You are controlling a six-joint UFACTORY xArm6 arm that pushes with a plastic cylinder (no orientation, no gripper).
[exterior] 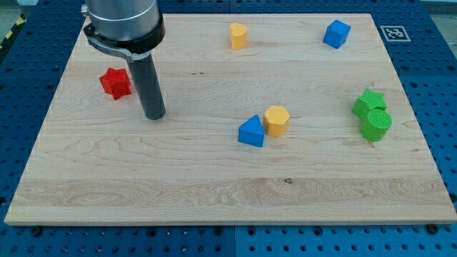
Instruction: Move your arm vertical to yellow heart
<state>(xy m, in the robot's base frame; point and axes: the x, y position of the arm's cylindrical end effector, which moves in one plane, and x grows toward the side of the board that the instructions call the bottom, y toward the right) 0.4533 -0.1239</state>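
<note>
The yellow heart block sits near the view's top, a little right of centre. My tip rests on the board at the view's left, well below and to the left of the heart. It stands just right of and below the red star block, apart from it. The rod rises from the tip to the arm's dark body at the view's top left.
A blue cube lies at the top right. A blue triangle block touches a yellow hexagon block near the centre. A green star block and a green round block sit together at the right edge.
</note>
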